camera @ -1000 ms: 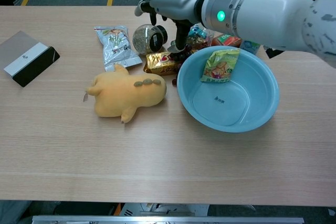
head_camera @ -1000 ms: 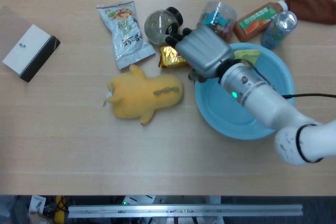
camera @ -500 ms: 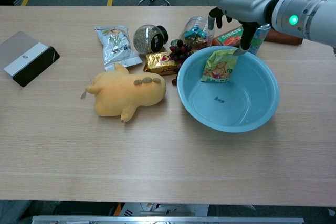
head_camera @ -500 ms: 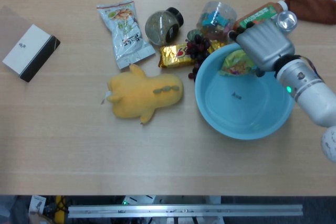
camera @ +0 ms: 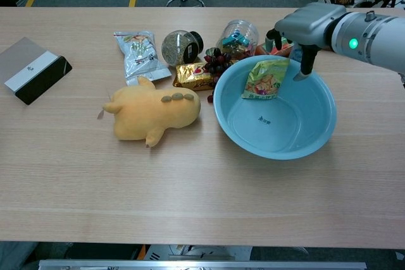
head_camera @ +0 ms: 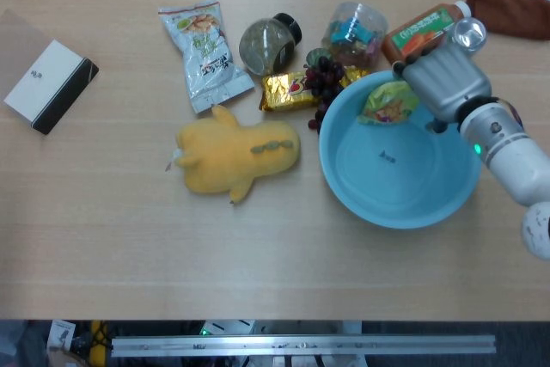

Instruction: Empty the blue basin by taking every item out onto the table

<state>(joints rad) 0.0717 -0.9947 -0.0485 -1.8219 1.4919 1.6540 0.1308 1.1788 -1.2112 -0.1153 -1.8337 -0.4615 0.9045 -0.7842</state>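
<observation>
The right hand [camera: 302, 30] hangs over the far right rim of the blue basin [camera: 297, 137], fingers apart and pointing down, holding nothing. A green snack bag [camera: 266, 79] leans against the basin's far inside wall.

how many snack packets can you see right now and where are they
3. A white snack packet lies on the table at the back left, a gold packet lies between the round jar and the grapes, and a green packet leans inside the blue basin. None looks hidden.
</observation>
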